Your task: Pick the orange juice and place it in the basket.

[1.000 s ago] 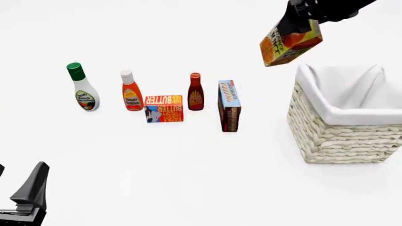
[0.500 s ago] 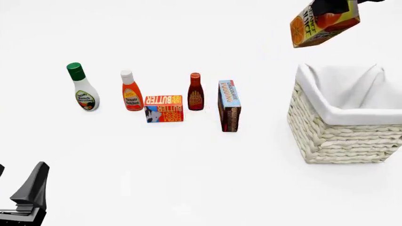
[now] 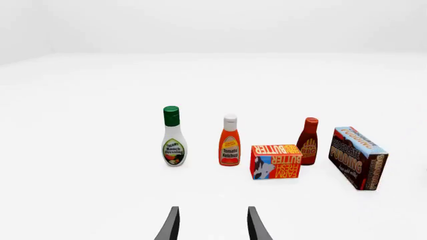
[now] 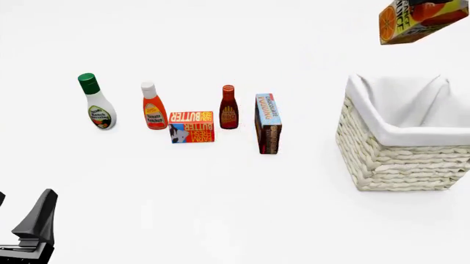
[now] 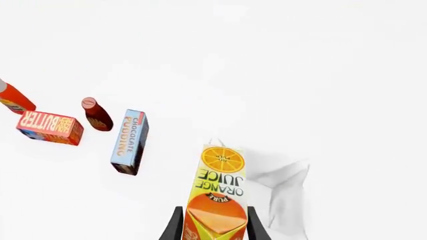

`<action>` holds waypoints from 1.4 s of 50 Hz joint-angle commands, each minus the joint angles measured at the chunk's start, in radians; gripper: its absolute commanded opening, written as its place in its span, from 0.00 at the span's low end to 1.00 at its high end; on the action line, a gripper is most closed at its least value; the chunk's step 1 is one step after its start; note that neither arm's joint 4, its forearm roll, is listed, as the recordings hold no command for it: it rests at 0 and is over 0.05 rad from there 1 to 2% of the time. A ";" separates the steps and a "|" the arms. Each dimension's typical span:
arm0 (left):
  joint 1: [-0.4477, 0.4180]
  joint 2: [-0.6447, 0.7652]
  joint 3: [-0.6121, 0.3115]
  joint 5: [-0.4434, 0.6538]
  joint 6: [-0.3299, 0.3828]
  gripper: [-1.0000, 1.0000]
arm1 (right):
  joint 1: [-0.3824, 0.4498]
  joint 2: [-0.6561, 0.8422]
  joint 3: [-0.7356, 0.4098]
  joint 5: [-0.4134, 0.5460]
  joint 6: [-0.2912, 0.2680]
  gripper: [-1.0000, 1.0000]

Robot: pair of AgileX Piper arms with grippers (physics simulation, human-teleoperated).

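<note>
The orange juice point(image 4: 413, 21) hangs tilted high in the air at the top right of the front view, above the far side of the basket point(image 4: 400, 165). In the right wrist view my right gripper point(image 5: 213, 227) is shut on the orange juice point(image 5: 220, 185), a dark finger on each side of the carton. The basket's white liner point(image 5: 283, 192) shows below it. The right gripper itself is outside the front view. My left gripper point(image 4: 33, 225) rests low at the near left, and the left wrist view shows the left gripper point(image 3: 213, 226) open with nothing in it.
A row of groceries stands left of the basket: ranch dressing bottle point(image 4: 97, 103), ketchup bottle point(image 4: 153, 107), butter box point(image 4: 191, 127), BBQ sauce bottle point(image 4: 228, 108) and an upright chocolate pudding box point(image 4: 268, 123).
The carton has travelled up and to the right, from left of the basket to above it. The right gripper has left the top of the front view. The left arm is still.
</note>
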 commanded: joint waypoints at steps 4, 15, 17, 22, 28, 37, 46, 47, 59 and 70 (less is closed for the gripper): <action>0.001 0.000 0.001 -0.001 0.000 1.00 | -0.075 -0.032 0.024 0.002 0.029 0.00; 0.001 0.000 0.001 -0.001 0.000 1.00 | -0.115 -0.039 0.053 0.002 0.034 0.00; 0.001 0.000 0.001 -0.001 0.000 1.00 | -0.129 -0.040 0.059 0.002 0.030 0.00; 0.001 0.000 0.001 -0.001 0.000 1.00 | -0.138 -0.039 0.067 0.002 0.036 0.00; 0.001 0.000 0.001 -0.001 0.000 1.00 | -0.158 -0.036 0.082 0.002 0.037 0.00; 0.001 0.000 0.001 -0.001 0.000 1.00 | -0.177 -0.030 0.095 0.002 0.042 0.00; 0.001 0.000 0.001 -0.001 0.000 1.00 | -0.182 -0.017 0.102 0.002 0.053 0.00; 0.001 0.000 0.001 -0.001 0.000 1.00 | -0.187 -0.015 0.104 0.002 0.049 0.00; 0.001 0.000 0.001 -0.001 0.000 1.00 | -0.220 0.005 0.130 0.002 0.052 0.00; 0.001 0.000 0.001 -0.001 0.000 1.00 | -0.222 0.027 0.135 0.002 0.070 0.00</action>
